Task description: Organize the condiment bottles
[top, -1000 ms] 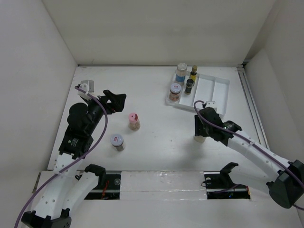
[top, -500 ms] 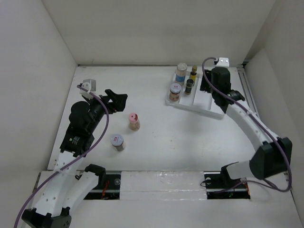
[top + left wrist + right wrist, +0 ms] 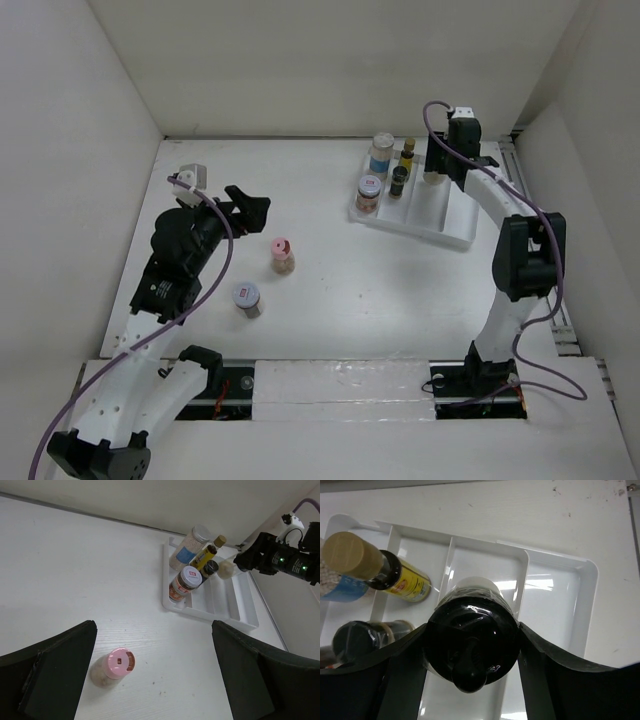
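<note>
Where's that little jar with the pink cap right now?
In the top view the small pink-capped jar stands on the table left of centre, just beyond the silver-lidded jar and well left of the white divided tray.

Lab test cell: plain white walls (image 3: 330, 60) boxing white table (image 3: 350, 300).

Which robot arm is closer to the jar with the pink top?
Left. The left arm has open jaws close by the pink-top jar, slightly farther back and left. The right arm is far off over the white tray, jaws gripping a black-capped bottle.
</note>
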You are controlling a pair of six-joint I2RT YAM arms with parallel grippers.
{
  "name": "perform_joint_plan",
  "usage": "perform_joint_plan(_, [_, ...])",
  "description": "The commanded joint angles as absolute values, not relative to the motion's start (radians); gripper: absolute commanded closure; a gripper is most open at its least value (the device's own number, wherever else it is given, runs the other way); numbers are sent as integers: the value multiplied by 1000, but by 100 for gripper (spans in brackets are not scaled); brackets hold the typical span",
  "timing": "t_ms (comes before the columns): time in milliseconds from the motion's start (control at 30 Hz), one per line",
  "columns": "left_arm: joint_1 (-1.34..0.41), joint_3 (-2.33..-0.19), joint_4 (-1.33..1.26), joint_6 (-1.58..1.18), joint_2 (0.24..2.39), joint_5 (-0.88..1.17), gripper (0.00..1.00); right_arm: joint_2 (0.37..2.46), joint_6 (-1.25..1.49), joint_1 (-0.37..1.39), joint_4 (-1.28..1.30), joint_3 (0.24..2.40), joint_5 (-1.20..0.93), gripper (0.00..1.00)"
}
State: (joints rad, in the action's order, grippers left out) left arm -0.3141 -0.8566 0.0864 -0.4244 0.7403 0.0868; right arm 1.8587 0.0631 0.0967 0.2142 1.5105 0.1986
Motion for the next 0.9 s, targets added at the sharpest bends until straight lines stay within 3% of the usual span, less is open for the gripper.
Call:
perform_joint_plan(0, [-316,-854,46,-419,744,78,4,1899,52,72,110,1592,156,37])
perform_joint_plan(200, [-316,-854,46,-419,753,78,4,2000,61,52,110,1663,126,33])
perform_joint_plan(367, [-316,-854,46,-419,753,78,4,2016,61,43,110,1672,126,15])
perform_joint_plan(500, [-316,-854,46,-419,753,78,4,1931,52,55,110,1645,141,3])
perform_joint_plan(633, [-316,-854,46,-419,744,78,4,1734,32,90,110,1563,150,0])
perform_joint_plan(700, [-316,-854,46,-419,744,78,4,1659,23,144,98,1508,82,4])
perform_joint_plan(800, [-316,-854,46,-419,732,78,4,1540,12,236,17,1355,-88,19])
perform_joint_plan(833, [-316,-854,46,-419,721,66,4,1522,-1,317,-3,1282,-125,34])
perform_joint_plan(867, [-316,-854,57,-419,721,66,4,1510,-2,362,-21,1254,-158,43])
